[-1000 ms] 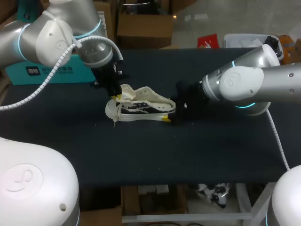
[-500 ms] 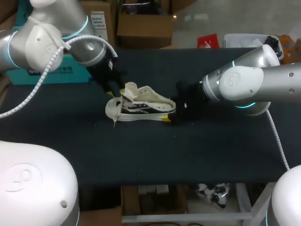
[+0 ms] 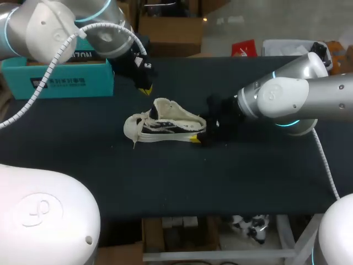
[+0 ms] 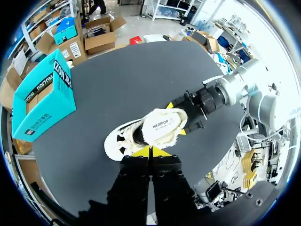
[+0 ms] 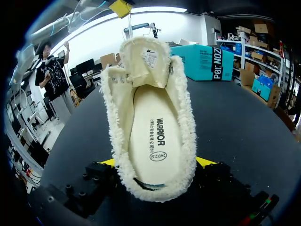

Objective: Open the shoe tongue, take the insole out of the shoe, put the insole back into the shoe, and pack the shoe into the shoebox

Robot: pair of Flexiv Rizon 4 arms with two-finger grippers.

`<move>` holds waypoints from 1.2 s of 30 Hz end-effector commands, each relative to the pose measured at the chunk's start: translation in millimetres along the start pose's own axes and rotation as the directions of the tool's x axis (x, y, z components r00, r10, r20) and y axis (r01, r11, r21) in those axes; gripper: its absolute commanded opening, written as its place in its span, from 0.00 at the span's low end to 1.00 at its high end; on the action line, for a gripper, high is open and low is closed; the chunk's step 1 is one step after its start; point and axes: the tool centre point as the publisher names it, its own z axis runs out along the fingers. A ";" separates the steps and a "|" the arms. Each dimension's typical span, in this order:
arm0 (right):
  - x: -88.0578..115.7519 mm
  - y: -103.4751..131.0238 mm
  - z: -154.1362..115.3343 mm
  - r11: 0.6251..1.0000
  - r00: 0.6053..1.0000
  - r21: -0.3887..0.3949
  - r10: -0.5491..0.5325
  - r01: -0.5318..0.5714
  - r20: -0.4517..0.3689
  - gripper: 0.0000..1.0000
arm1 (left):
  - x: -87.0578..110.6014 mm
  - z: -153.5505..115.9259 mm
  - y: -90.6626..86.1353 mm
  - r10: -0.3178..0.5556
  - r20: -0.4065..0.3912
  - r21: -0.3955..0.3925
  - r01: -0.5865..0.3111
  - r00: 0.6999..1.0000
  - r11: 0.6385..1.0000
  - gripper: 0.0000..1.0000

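Nearest the camera, the shoe [image 3: 165, 122] lies on its sole in the middle of the dark worktop [image 3: 220, 176]. Its toe points to my left and its heel to my right. The right pincer [image 5: 157, 164] is clamped on the heel, with a yellow tip pressed against each side of the fleecy collar. From overhead, most of that grip is buried behind the heel and the black wrist. Only one fingertip [image 3: 194, 139] peeks out at the sole.

Looking down the shoe from the heel, the cream insole [image 5: 153, 136] sits flat inside. Its front end runs under the tongue [image 5: 146, 59] and out of sight. The tongue stands up and back, so it blocks the toe completely from this side. The white laces [image 3: 132, 128] bunch loosely around the toe, and exactly how they lie is hard to make out.

Further back, the left pincer [image 4: 150, 151] hangs above the worktop, beyond the shoe and apart from it. Its two yellow tips are pressed together with nothing between them.

Farthest off, at the far left edge, sits the teal shoebox [image 3: 55, 77]. The left arm [image 3: 60, 27] and its white cable [image 3: 44, 83] cross in front, cutting off its top. Whether the lid is on cannot be told.
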 end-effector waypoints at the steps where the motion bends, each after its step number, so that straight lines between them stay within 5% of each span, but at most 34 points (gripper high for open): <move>1: 0.1 -3.5 4.7 1.000 1.000 -0.002 -0.001 0.001 -0.003 0.00 | 4.7 17.2 -17.2 0.581 -0.145 -0.266 -0.597 0.801 0.757 0.00; 18: 0.1 -3.5 4.7 1.000 1.000 -0.002 -0.001 0.001 -0.003 0.00 | 4.7 17.2 -17.2 0.581 -0.145 -0.266 -0.597 0.801 0.757 0.00; 22: 0.1 -3.5 4.7 1.000 1.000 -0.002 -0.001 0.001 -0.003 0.00 | 14.4 32.7 -21.1 0.637 -0.099 -0.260 -0.638 0.764 0.725 0.00; 30: 0.1 -3.5 4.7 1.000 1.000 -0.002 -0.001 0.001 -0.003 0.00 | 15.7 56.4 -18.1 0.697 -0.133 -0.205 -0.708 0.704 0.676 0.00; 36: 0.1 -3.5 4.7 1.000 1.000 -0.002 -0.001 0.001 -0.003 0.00 | 11.2 74.5 -7.8 0.774 -0.209 -0.164 -0.801 0.598 0.575 0.00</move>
